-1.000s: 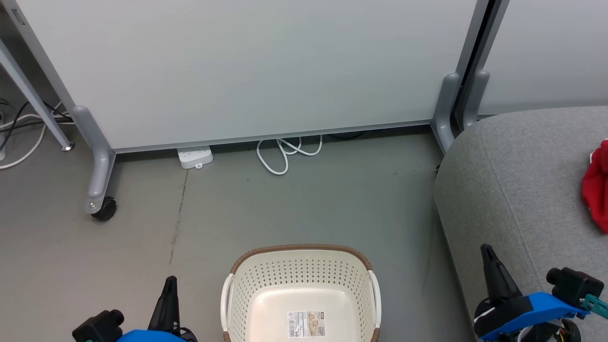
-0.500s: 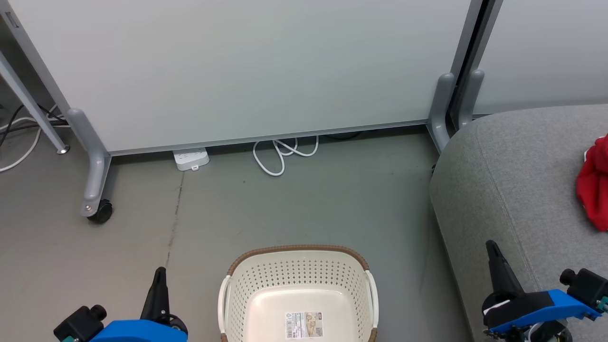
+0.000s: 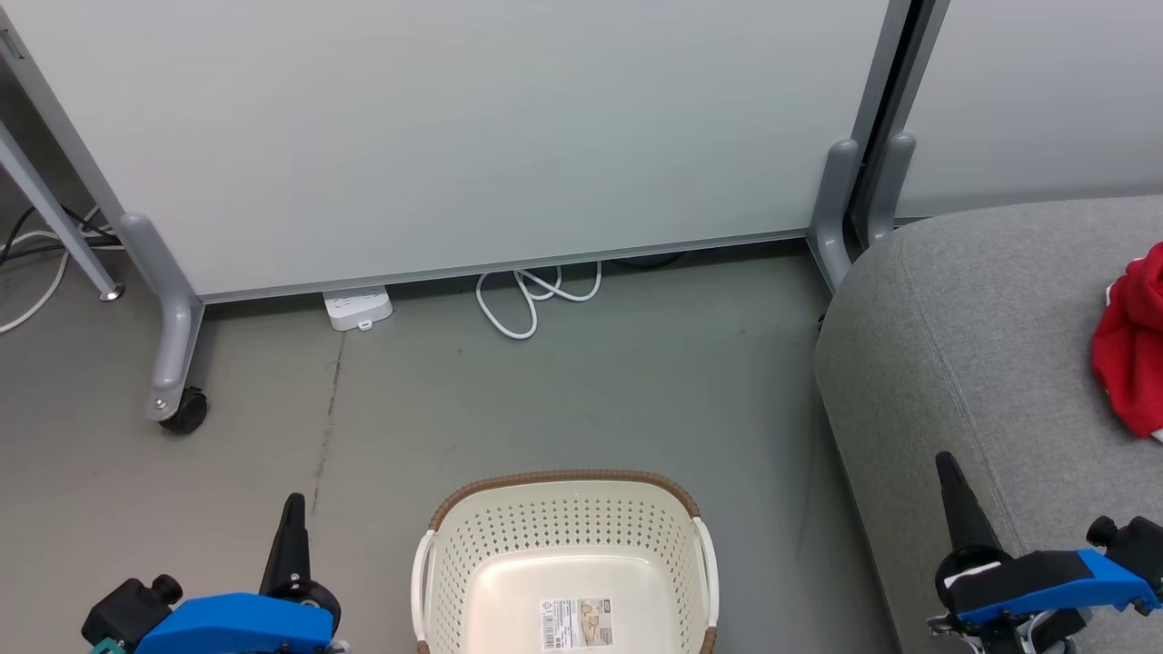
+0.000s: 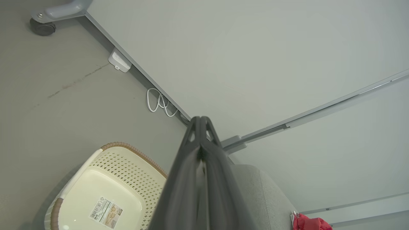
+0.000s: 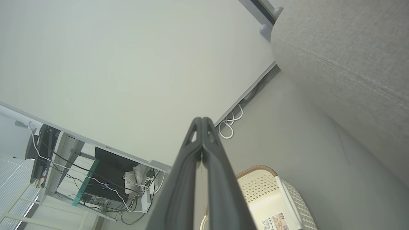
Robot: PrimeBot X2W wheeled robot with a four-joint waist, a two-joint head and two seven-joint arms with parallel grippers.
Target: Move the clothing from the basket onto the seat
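Over the last second the whole head view has slid a little leftward. This is put down to the camera turning toward the seat (image 3: 963, 345) rather than to anything in the room being moved. A wider strip of the red clothing (image 3: 1131, 354) is brought in at the right edge by that turn. Beyond the turn, the left claw (image 3: 293, 509) has been carried slightly outward, away from the basket (image 3: 563, 477). The right claw (image 3: 948, 472) has been drawn a touch farther right and is seen against the seat's near corner. Both claws are pressed closed with nothing between their fingers, and in each wrist view the two fingers meet at the tip.

The basket stands on the floor (image 3: 636, 381), just right of the left claw and well left of the right claw. Its bottom is bare apart from a printed label (image 3: 577, 622). The clothing lies on the seat, ahead and to the right of the right claw. From this the unloading is judged to be finished, with the arms drawn clear.

The clothing is cut off by the frame edge, so the garments cannot be counted. The basket's near end is cropped at the bottom of the head view. In the left wrist view part of the basket is covered by the claw's own fingers, so it only seems fully empty.
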